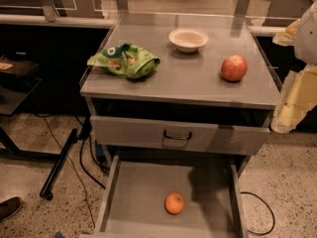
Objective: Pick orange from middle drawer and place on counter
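Observation:
The orange [174,203] lies on the flat bottom of the open middle drawer [138,192], near its front and slightly right of centre. The counter [183,78] is the grey top above it. My gripper [296,99] shows as pale yellow and white parts at the right edge of the view, beside the counter's right rim. It is well above and to the right of the orange and holds nothing that I can see.
On the counter lie a green snack bag [125,60] at the left, a white bowl [188,38] at the back and a red apple [234,68] at the right. A drawer front with a dark handle [177,136] sits above the open drawer. Cables [84,167] and a shoe [10,208] are on the floor.

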You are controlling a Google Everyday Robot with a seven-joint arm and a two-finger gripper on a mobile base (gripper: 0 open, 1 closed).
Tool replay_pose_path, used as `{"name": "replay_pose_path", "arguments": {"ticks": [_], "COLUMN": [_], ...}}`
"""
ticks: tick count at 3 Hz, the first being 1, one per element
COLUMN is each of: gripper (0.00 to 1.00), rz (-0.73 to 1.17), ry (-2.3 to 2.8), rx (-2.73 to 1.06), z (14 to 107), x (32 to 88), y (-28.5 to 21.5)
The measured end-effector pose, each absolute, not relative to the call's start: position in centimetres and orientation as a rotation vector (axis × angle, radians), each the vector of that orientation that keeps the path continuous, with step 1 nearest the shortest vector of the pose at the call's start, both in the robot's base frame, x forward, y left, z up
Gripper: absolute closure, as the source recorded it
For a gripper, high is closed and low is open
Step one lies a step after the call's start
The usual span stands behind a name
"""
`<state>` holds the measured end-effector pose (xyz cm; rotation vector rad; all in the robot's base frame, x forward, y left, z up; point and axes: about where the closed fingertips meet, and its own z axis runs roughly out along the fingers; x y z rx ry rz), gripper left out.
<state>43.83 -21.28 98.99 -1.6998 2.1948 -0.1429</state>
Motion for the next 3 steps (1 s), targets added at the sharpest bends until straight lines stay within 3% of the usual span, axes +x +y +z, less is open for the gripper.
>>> {"name": "replay_pose_path", "arguments": {"ticks": [2,3], "gripper": [0.00,0.00], "rz": [-0.072,0.003], "ry": [2.215,2.257], "rx": [-1.634,-1.638], "z": [95.6,89.2], "x": [42.4,41.2], "y": [-20.4,-19.6]}}
